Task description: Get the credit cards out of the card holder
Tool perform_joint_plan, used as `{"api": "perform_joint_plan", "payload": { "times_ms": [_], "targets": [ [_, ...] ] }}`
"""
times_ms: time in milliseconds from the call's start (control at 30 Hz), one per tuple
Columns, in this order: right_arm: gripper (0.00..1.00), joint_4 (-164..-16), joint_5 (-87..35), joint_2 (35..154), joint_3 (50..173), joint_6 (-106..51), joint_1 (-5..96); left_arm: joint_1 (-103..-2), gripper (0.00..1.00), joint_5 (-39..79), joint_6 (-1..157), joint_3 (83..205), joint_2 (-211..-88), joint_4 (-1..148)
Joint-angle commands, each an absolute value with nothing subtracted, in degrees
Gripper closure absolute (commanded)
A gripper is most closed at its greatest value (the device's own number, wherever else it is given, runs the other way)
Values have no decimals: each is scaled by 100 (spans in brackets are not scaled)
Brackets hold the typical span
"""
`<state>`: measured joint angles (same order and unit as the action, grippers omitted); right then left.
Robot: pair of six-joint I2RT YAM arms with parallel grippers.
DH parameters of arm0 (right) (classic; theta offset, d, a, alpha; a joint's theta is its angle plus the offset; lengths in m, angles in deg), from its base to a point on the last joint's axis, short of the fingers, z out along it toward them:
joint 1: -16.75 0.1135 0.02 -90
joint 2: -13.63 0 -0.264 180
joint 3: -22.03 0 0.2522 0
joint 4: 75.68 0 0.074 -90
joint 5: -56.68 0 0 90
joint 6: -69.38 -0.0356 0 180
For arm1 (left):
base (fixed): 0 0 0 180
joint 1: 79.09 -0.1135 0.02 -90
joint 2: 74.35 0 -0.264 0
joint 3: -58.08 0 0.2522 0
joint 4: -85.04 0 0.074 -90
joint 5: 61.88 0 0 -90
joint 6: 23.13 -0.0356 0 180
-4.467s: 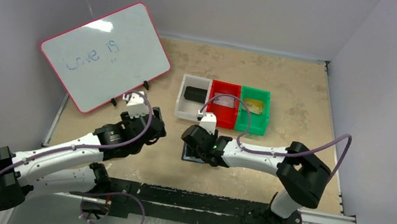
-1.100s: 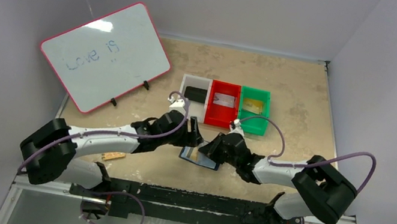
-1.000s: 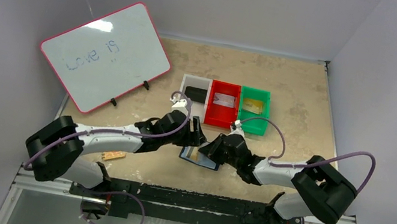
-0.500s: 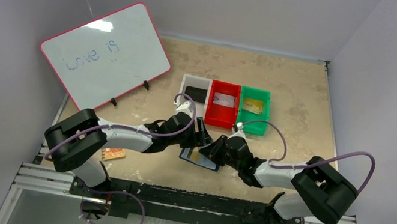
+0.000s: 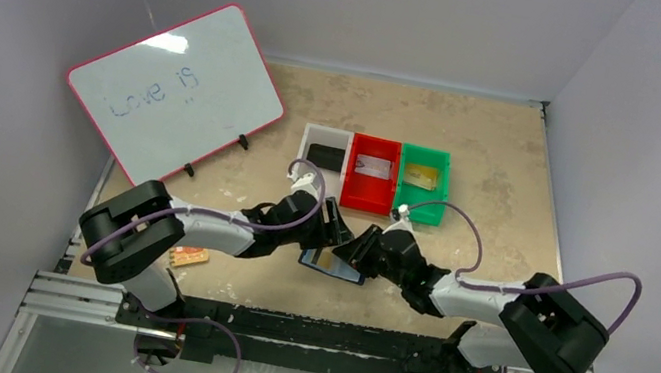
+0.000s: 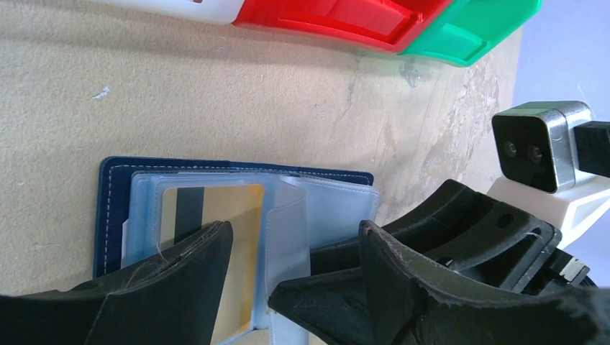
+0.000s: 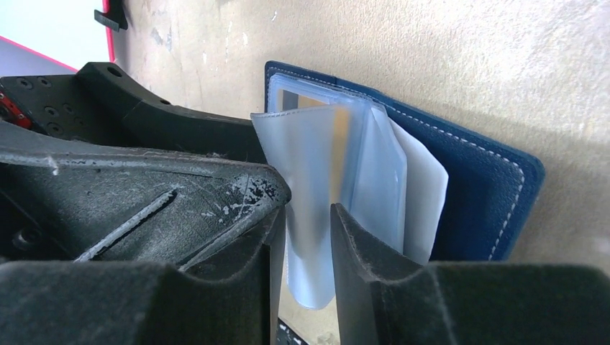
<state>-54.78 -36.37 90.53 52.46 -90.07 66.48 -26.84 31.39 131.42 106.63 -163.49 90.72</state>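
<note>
Navy card holder (image 5: 333, 270) lay open, inside up, near the front edge at table centre, between your two arms. Its long axis ran left-right across the table, with the right end a touch nearer you. Clear sleeves stood up off the open halves. One yellow credit card (image 6: 212, 205) sat in a left-side sleeve, black stripe running near-to-far. Your left gripper (image 6: 293, 230) hung over the holder, jaws wide, holding nothing. Your right gripper (image 7: 309, 208) sat at the holder's right side, jaws narrow, with one clear sleeve (image 7: 309, 165) between the fingers. Couldn't tell if it was pinched or loose. Orange pad (image 5: 189, 257) lay off to the left, beside the left arm. Farther back, white bin (image 5: 301, 161), red bin (image 5: 367, 204) and green bin (image 5: 417, 215) stood in a row, each with something flat inside. Whiteboard (image 5: 175, 90) was propped far left.
</note>
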Motion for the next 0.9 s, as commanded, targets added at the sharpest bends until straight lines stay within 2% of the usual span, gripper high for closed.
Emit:
{"api": "perform_joint_plan", "payload": {
  "times_ms": [0, 100, 233, 333, 633, 867],
  "targets": [
    [66, -5802, -3858, 8584, 5232, -9014, 6621, -2544, 36, 2997, 13137, 10696, -16379, 9281],
    [64, -6238, -4024, 8160, 5232, -9001, 6622, -2472, 37, 3005, 13050, 10812, -16313, 9192],
    [53, -6880, -4338, 7487, 5174, -9018, 6622, -2294, 39, 3039, 12911, 11040, -16311, 9034],
    [52, -7655, -4611, 6951, 5114, -9133, 6616, -2120, 40, 3034, 12917, 11162, -16424, 9090],
    [56, -9638, -5429, 4956, 5127, -9455, 6619, -1779, 44, 3010, 12995, 11434, -16885, 9225],
    [63, -9784, -5437, 4332, 5144, -9309, 6623, -1775, 46, 3053, 13056, 11447, -17200, 9066]
  ]
}}
